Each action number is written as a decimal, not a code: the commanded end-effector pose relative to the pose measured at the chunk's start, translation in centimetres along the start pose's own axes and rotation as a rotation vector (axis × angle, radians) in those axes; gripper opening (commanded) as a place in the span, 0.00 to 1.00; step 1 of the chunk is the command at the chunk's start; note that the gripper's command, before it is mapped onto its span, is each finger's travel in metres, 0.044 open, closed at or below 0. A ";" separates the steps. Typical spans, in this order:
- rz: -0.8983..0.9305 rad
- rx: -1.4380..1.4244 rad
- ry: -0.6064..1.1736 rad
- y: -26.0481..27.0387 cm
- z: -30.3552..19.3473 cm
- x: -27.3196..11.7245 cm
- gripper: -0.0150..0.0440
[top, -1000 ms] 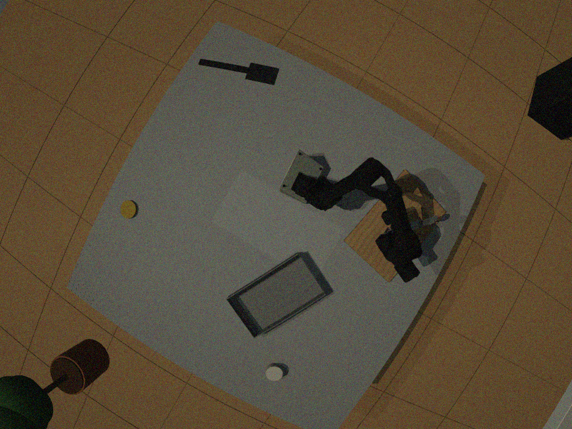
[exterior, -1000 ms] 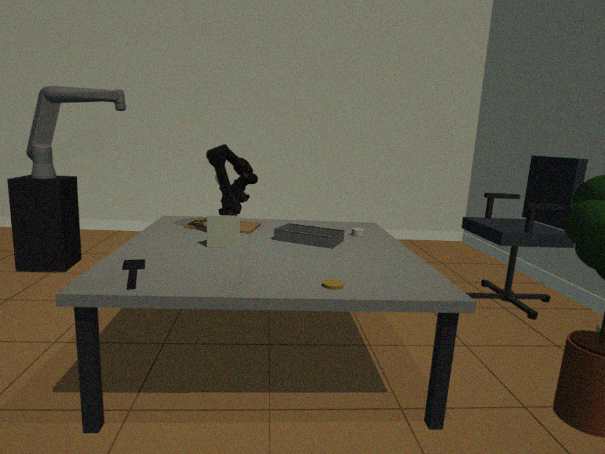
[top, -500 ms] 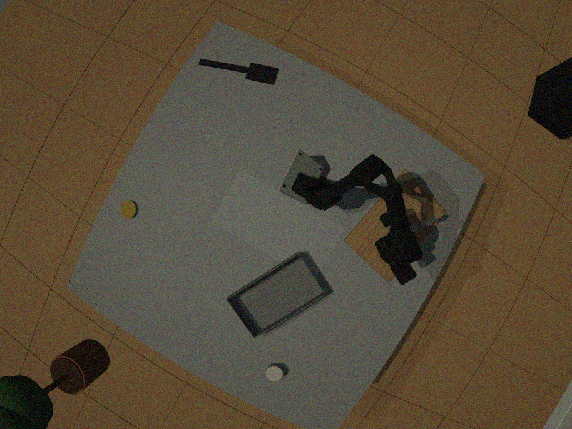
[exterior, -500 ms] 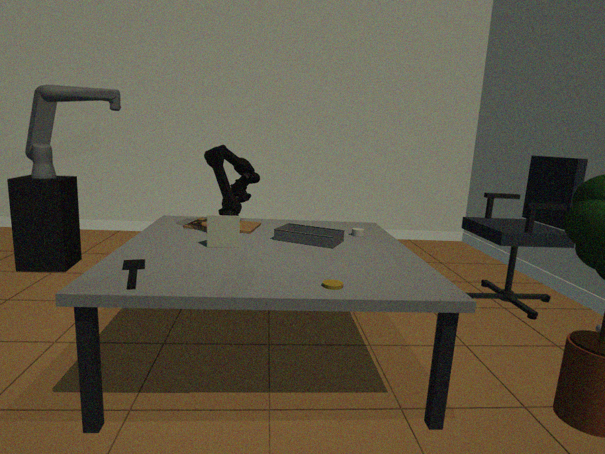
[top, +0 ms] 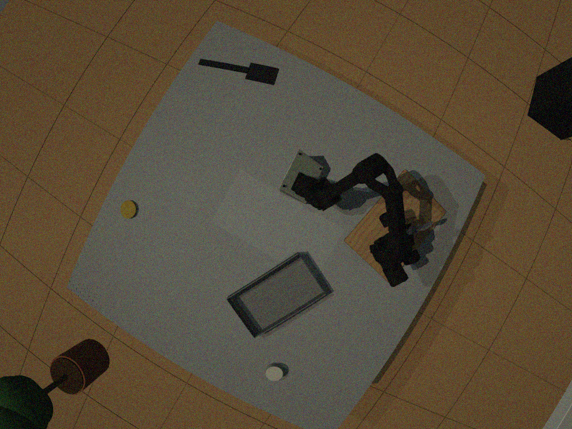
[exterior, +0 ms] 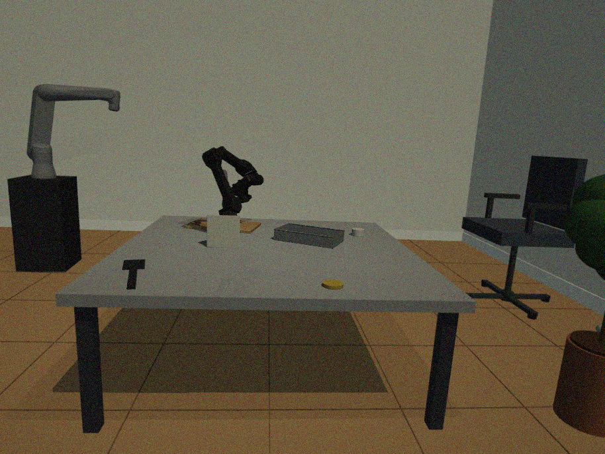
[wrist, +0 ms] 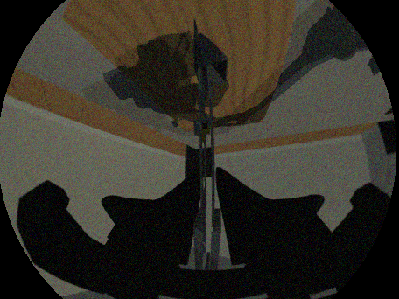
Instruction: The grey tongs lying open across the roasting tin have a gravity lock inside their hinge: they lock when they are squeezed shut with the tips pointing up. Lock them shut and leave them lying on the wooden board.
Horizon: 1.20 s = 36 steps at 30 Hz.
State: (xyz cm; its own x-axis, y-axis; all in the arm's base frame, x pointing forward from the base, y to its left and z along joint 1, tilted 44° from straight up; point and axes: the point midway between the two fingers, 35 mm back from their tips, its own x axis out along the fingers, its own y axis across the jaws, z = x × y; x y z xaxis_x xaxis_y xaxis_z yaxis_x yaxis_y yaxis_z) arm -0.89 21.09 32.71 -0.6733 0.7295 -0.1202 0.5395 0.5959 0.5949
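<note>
My gripper (wrist: 209, 170) is shut on the grey tongs (wrist: 202, 99). In the wrist view their two long arms run side by side, close together, between my fingers and on toward the top. Whether they are locked cannot be seen. The wooden board (top: 362, 236) (exterior: 251, 226) (wrist: 258, 44) lies below, with the arm's dark shadow on it. The tongs are held above the board, not resting on it. In the top and exterior views the tongs cannot be made out against the dark arm. The roasting tin (top: 245, 316) (exterior: 308, 238) holds nothing.
My arm (top: 375, 168) (exterior: 220, 178) stands on a pale block (top: 302, 165) (exterior: 223, 231) beside the board. A black spatula-like tool (top: 262, 74) (exterior: 133, 264), a yellow disc (top: 128, 209) (exterior: 332, 284) and a white cylinder (top: 274, 373) (exterior: 357, 232) lie farther off. The board is near a table edge.
</note>
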 end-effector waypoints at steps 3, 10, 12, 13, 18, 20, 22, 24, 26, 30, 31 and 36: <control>0.002 -0.008 0.011 0.0 -0.2 0.0 0.00; 0.002 -0.008 0.011 0.0 -0.2 0.0 0.00; 0.002 -0.008 0.011 0.0 -0.2 0.0 0.00; 0.002 -0.008 0.011 0.0 -0.2 0.0 0.00; 0.002 -0.008 0.011 0.0 -0.2 0.0 0.00; 0.002 -0.008 0.011 0.0 -0.2 0.0 0.00; 0.002 -0.008 0.011 0.0 -0.2 0.0 0.00; 0.002 -0.008 0.011 0.0 -0.2 0.0 0.00; 0.002 -0.008 0.011 0.0 -0.2 0.0 0.00; 0.002 -0.010 0.003 0.1 -0.2 0.0 0.00; 0.003 -0.011 -0.007 0.1 -0.1 -0.1 0.00; 0.010 -0.017 -0.063 0.4 0.1 -0.3 0.00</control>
State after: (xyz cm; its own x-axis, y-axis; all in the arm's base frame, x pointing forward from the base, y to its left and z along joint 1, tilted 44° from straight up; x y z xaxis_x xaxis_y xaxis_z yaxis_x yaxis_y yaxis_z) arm -0.52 21.19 32.70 -0.6475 0.7474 -0.1487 0.5379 0.5864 0.6057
